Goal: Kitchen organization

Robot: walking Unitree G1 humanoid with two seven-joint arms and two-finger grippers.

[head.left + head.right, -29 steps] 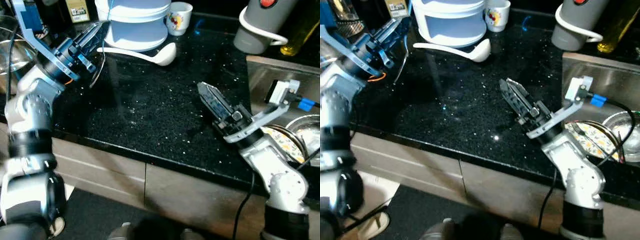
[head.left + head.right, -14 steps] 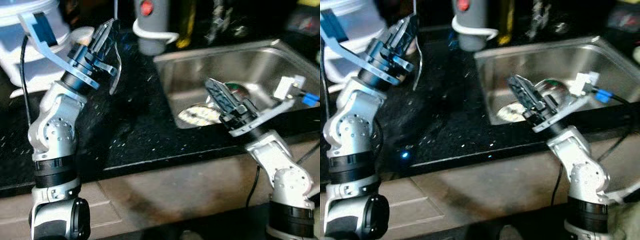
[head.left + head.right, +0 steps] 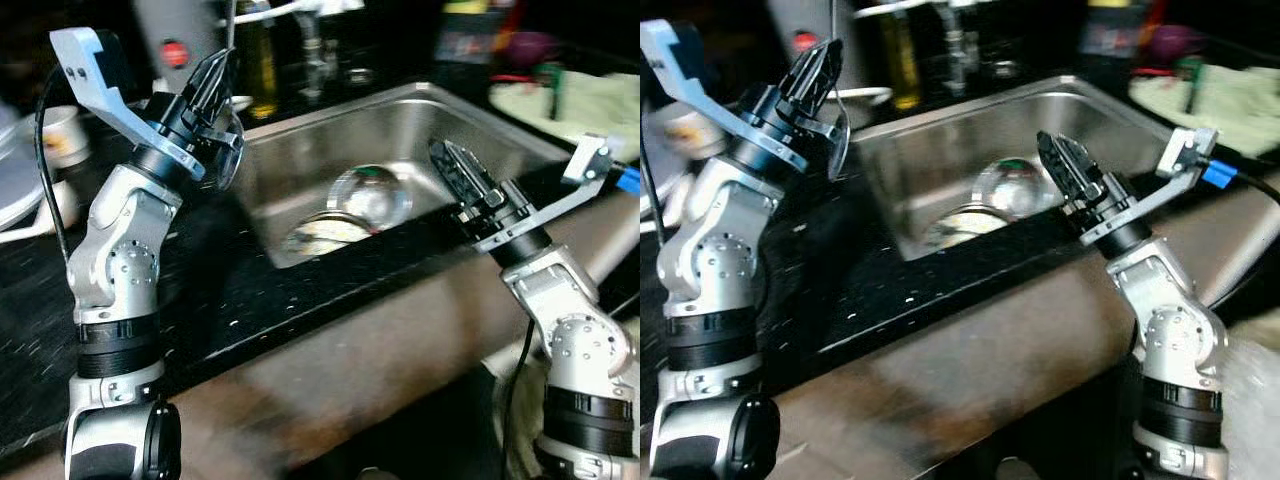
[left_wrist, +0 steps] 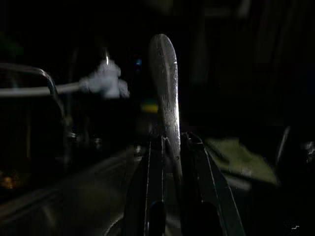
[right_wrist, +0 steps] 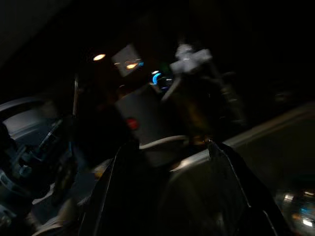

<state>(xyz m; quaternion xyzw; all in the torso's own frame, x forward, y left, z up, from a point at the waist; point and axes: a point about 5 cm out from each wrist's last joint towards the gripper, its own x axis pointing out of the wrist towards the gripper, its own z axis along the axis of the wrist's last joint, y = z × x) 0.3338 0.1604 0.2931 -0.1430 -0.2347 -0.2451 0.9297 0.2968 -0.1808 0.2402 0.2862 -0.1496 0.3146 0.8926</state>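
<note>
One spoon (image 4: 165,93) in left gripper (image 3: 213,82)

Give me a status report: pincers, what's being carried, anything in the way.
Left pincer shut on a metal spoon, raised over the counter beside the sink. Right pincer open, empty, at the sink's front edge. Bowl and plate in the basin.

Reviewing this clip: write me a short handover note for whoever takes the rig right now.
Left hand: shut on a metal spoon, held up at the sink's left edge.
Right hand: open, nothing in it, over the sink's front rim.
Sink holds a patterned plate and a steel bowl.
Done: spoon picked up.
Left: spoon not yet set down; probably meant for the sink. Dishes untouched.
</note>
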